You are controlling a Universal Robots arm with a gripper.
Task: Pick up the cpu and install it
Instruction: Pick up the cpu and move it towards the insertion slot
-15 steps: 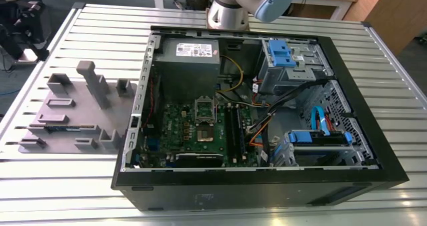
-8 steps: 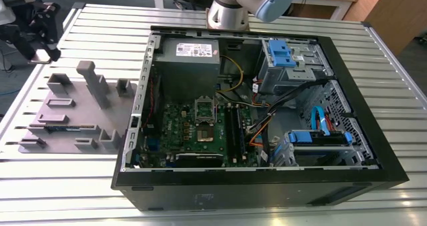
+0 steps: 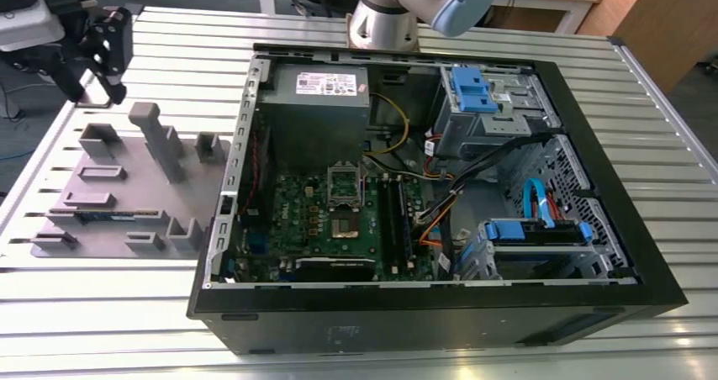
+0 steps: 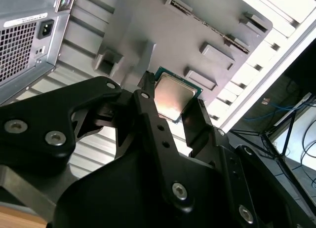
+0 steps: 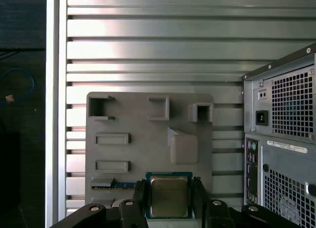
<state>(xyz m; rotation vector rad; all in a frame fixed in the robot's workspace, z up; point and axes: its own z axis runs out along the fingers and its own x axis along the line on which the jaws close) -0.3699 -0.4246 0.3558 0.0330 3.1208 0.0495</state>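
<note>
The cpu (image 5: 169,196) is a small square chip with a dull silvery top and a green rim. My gripper (image 5: 169,184) is shut on it, one black finger pressing each opposite edge. The second wrist view shows the same grip, the cpu (image 4: 173,95) sitting between the tips of the gripper (image 4: 173,92). In the exterior view the gripper (image 3: 101,69) hangs in the air at the far left, above the far end of the grey holder plate (image 3: 124,195). On the motherboard the socket (image 3: 345,224) lies bare, its metal frame (image 3: 342,182) just behind it.
The open computer case (image 3: 583,128) takes up the middle and the exterior view's right of the ribbed metal table (image 3: 113,321). A grey power supply (image 3: 314,94) sits at its far end. The holder plate (image 5: 148,139) carries raised blocks and a thin green memory stick (image 5: 118,185).
</note>
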